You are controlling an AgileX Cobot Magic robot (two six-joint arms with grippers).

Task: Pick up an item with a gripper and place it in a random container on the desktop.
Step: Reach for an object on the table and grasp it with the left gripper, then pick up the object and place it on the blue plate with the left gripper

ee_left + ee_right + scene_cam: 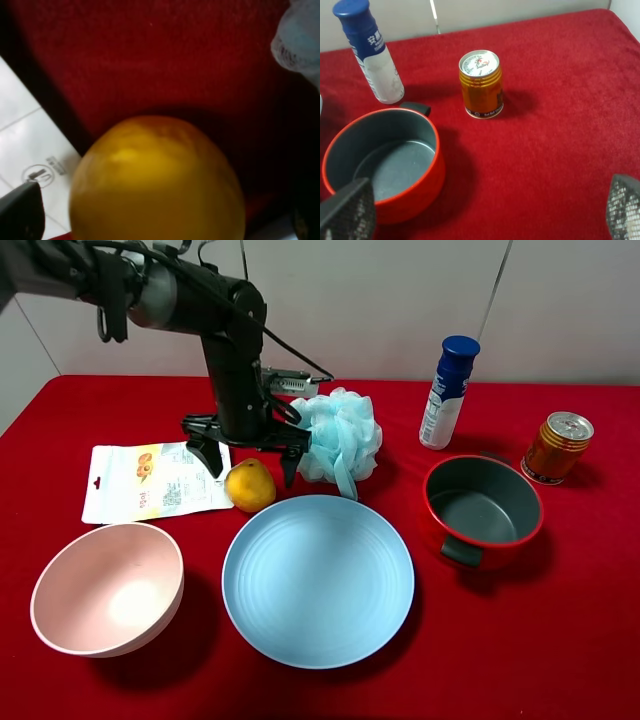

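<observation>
The yellow-orange lemon-like fruit (250,485) lies on the red cloth desktop (560,640), just behind the large light blue plate (318,580), which holds nothing. My left gripper (250,458) is open, its two black prongs spread either side of the fruit and just above and behind it. In the left wrist view the fruit (157,180) fills the lower middle, with the gripper (160,222) around it and one fingertip (20,212) apart from its skin. My right gripper (485,215) is open and empty over the red cloth; it does not show in the exterior high view.
A pale blue mesh sponge (340,435) touches the left arm's right side. A printed packet (150,480) lies left of the fruit. A pink bowl (108,587) sits front left. A red pot (482,510), a can (557,447) and a blue-capped bottle (448,392) stand at the right.
</observation>
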